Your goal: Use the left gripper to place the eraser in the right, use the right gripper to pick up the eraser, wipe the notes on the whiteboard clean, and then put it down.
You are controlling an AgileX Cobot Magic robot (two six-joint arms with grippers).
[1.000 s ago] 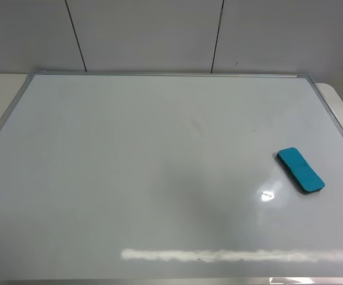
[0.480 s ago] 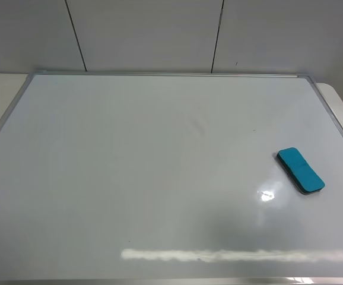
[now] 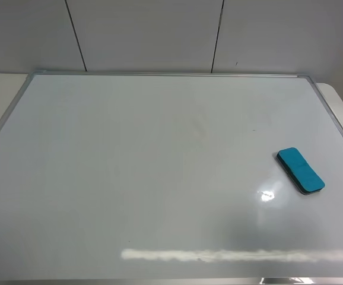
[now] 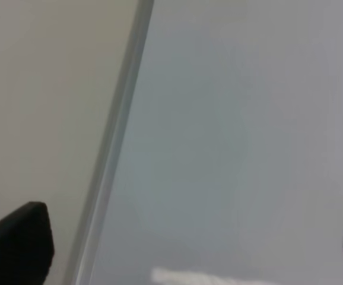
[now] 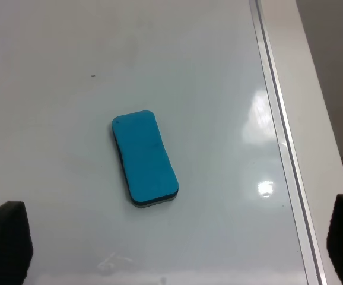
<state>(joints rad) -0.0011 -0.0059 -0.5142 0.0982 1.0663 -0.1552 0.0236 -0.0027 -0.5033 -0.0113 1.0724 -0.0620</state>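
One glossy whiteboard [image 3: 130,178] fills your view below pale wall panels [image 3: 148,32]. The eraser [image 3: 301,170] lies flat near its right frame, unmoved since earlier. Left gripper [image 4: 189,243] and right gripper [image 5: 177,246] both hang spread wide, empty.

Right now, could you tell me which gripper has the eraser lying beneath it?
The right gripper: the eraser lies below its open fingertips; the left gripper overlooks only bare whiteboard.

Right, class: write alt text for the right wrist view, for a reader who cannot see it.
A teal eraser lies flat on a glossy whiteboard, untouched, near the board's silver frame. The two dark fingertips of the open right end effector show at the picture's lower corners, clear of the eraser.
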